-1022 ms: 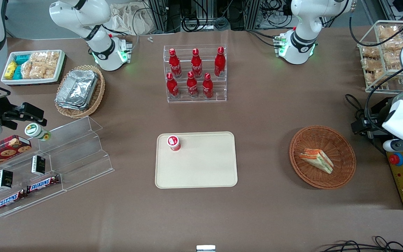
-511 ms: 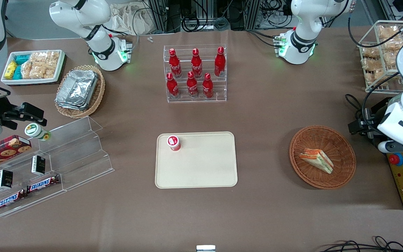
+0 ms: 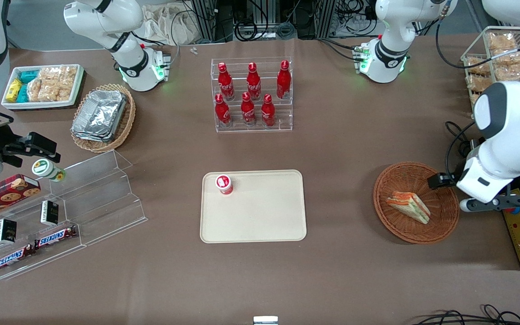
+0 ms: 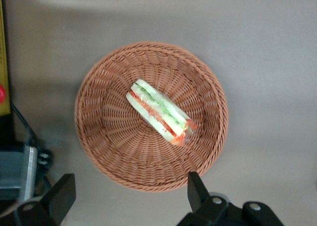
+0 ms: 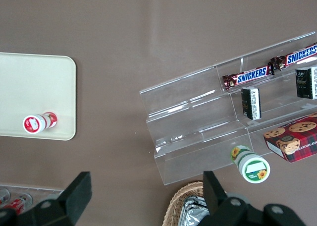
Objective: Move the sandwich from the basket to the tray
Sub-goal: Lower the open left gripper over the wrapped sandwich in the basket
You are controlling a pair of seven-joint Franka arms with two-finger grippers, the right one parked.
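1. We see bright, even overhead light in the front view. The table [image 3: 355,149] shows no glare, only short soft shadows.
2. The gripper [image 4: 129,179], fingers spread wide above the basket [image 4: 99,137], looks dark and slightly soft.
3. The sandwich [image 4: 161,112] is sharp, with a faint sheen.
4. A dim shadow band crosses the table near the basket.
5. The acrylic shelf [image 5: 208,117] catches thin white reflections.
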